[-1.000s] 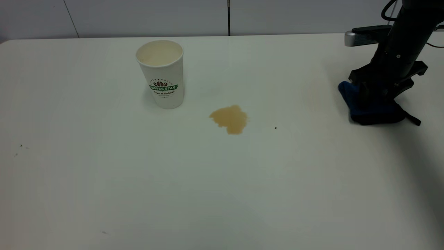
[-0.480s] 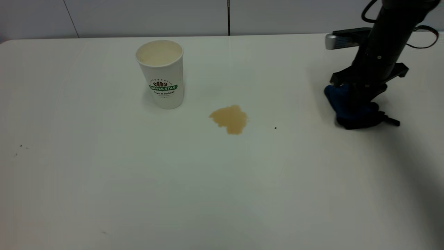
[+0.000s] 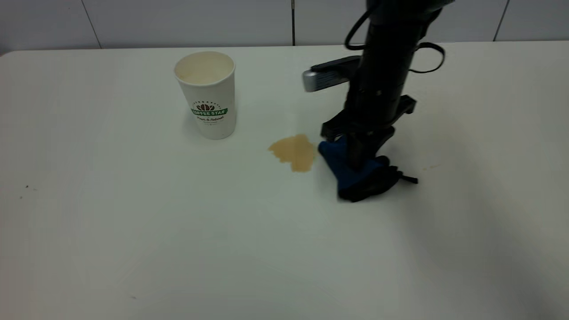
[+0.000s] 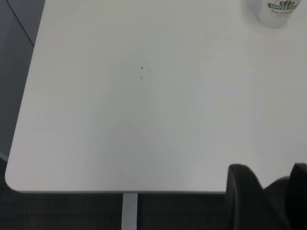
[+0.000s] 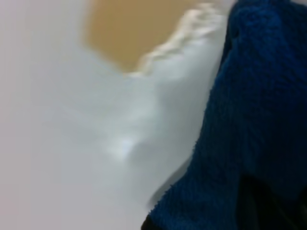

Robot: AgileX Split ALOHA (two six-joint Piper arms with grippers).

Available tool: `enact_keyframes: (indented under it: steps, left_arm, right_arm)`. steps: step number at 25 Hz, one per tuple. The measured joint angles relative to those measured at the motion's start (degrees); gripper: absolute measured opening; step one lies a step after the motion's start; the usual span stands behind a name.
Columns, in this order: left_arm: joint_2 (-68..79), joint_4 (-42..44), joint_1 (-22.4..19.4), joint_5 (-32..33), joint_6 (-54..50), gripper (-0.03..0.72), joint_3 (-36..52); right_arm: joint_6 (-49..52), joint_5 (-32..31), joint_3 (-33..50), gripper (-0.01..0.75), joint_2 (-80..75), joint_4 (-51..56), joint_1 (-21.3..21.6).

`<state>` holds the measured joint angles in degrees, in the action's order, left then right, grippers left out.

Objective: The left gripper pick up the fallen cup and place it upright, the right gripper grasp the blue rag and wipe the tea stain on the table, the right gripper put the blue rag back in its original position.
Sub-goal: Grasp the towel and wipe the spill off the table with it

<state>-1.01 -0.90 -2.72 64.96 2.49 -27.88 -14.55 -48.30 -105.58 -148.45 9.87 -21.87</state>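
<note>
The white paper cup [image 3: 206, 95] with the green band stands upright at the back left of the table [image 3: 133, 231]; its base also shows in the left wrist view [image 4: 280, 12]. The light-brown tea stain [image 3: 294, 152] lies in the middle. My right gripper [image 3: 358, 162] points down, shut on the blue rag [image 3: 351, 175], which touches the table just right of the stain. In the right wrist view the rag [image 5: 254, 120] fills one side, close to the stain [image 5: 134, 28]. My left gripper [image 4: 268, 191] is parked over the table's near edge, fingers apart and empty.
Tiny dark specks [image 3: 26, 186] mark the left side of the table. In the left wrist view the table's near edge is close to the left gripper, the rounded corner far off to the left. A pale panelled wall [image 3: 178, 22] runs behind the table.
My right gripper has carried the blue rag leftward from the table's right side to just beside the tea stain. The cup and stain have not moved.
</note>
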Motion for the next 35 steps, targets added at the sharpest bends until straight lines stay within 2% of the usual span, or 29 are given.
enact_keyframes:
  steps: [8, 14, 19, 24, 27, 31, 35]
  left_arm:
    - [0.0, 0.0, 0.0, 0.0, 0.0, 0.241, 0.0]
    - [0.0, 0.0, 0.0, 0.0, 0.0, 0.241, 0.0]
    - [0.0, 0.0, 0.0, 0.0, 0.0, 0.241, 0.0]
    - [0.0, 0.0, 0.0, 0.0, 0.0, 0.241, 0.0]
    - [0.0, 0.0, 0.0, 0.0, 0.0, 0.241, 0.0]
    - [0.0, 0.0, 0.0, 0.0, 0.0, 0.241, 0.0]
    - [0.0, 0.0, 0.0, 0.0, 0.0, 0.241, 0.0]
  right_arm:
    - [0.7, 6.8, 0.0, 0.063, 0.0, 1.1, -10.8]
    - [5.0, 17.5, 0.0, 0.069, -0.2, 1.4, -12.6]
    - [7.4, 22.9, -0.2, 0.077, -3.0, 2.1, -10.6]
    - [9.1, 24.0, -0.8, 0.088, -3.5, 2.0, -7.4]
    - [12.7, 24.2, -1.3, 0.100, -3.6, -0.4, -3.9]
    - [21.0, 20.7, -2.7, 0.140, -3.7, -7.6, 1.4]
    - [30.3, 11.5, -5.3, 0.221, -3.9, -18.7, 6.8]
